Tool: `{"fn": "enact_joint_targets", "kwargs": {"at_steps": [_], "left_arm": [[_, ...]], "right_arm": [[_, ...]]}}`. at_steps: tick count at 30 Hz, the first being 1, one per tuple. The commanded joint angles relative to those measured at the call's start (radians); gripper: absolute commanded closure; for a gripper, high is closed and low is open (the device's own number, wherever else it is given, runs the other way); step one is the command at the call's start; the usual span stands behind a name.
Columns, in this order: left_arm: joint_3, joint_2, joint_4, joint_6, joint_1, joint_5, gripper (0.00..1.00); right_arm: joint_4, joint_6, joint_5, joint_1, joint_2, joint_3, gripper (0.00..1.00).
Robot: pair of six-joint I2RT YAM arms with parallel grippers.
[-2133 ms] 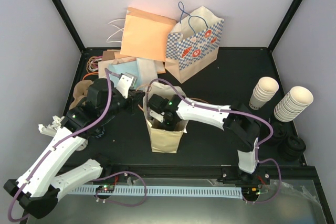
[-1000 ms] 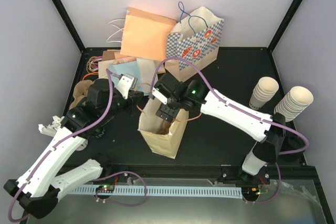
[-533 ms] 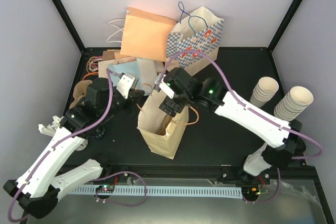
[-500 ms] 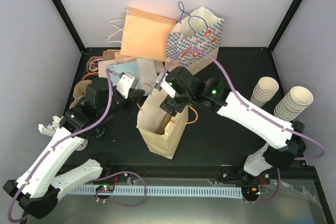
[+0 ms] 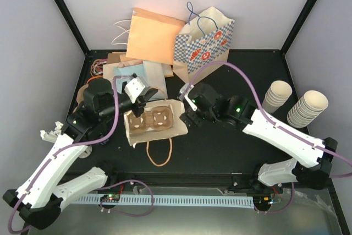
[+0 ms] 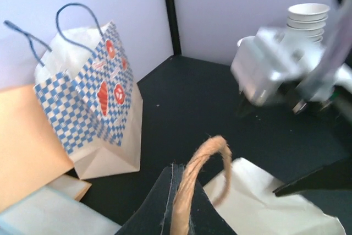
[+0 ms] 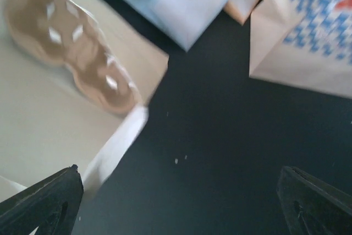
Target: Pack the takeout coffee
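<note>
Holding the kraft bag (image 5: 176,123) open is the step you are in. Your left gripper (image 5: 140,93) is pinched tight on the bag's twine handle (image 6: 195,177) at the bag's far-left corner. The bag's mouth faces the overhead camera and shows a brown pulp carrier (image 5: 151,119) seated inside, both cup wells unfilled. Your right gripper (image 5: 187,117) hangs just beside the bag's right wall, fingers spread wide with nothing between them. The bag's other handle (image 5: 159,155) hangs loose from the bag's near rim. The takeout coffee I cannot pick out in any view. No lidded cup sits in the bag, and the only candidates are among the black lids (image 5: 305,152) well to the right of the bag, near the stacked lidless cups (image 5: 308,108). At that size a capped cup cannot be told from a loose lid. Packing looks barely begun, as I judge it. Your next move calls for swinging the right arm away from the bag toward that cluster, finding the one capped cup and gripping it upright on its paper wall below the lid, with the left grip firm so the mouth does not sag shut.
</note>
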Motion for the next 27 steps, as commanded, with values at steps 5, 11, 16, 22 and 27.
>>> {"fn": "enact_joint_targets", "kwargs": {"at_steps": [5,11,16,22,27], "left_arm": [[-0.043,-0.075,0.059,0.107,-0.001,0.202,0.98],[-0.102,-0.145,0.036,0.119,-0.014,0.357,0.98],[-0.149,-0.191,0.039,0.095,-0.018,0.451,0.98],[-0.186,-0.201,0.078,0.037,-0.029,0.524,0.98],[-0.211,-0.200,0.115,-0.002,-0.035,0.553,0.98]], "right_arm": [[0.119,0.115,-0.125,-0.002,-0.131,-0.206,0.02],[0.150,0.131,-0.271,0.033,-0.177,-0.326,0.04],[0.152,0.123,-0.305,0.058,-0.242,-0.398,0.04],[0.123,0.143,-0.343,0.075,-0.294,-0.459,0.05],[0.090,0.211,-0.329,0.142,-0.287,-0.478,0.05]]}}
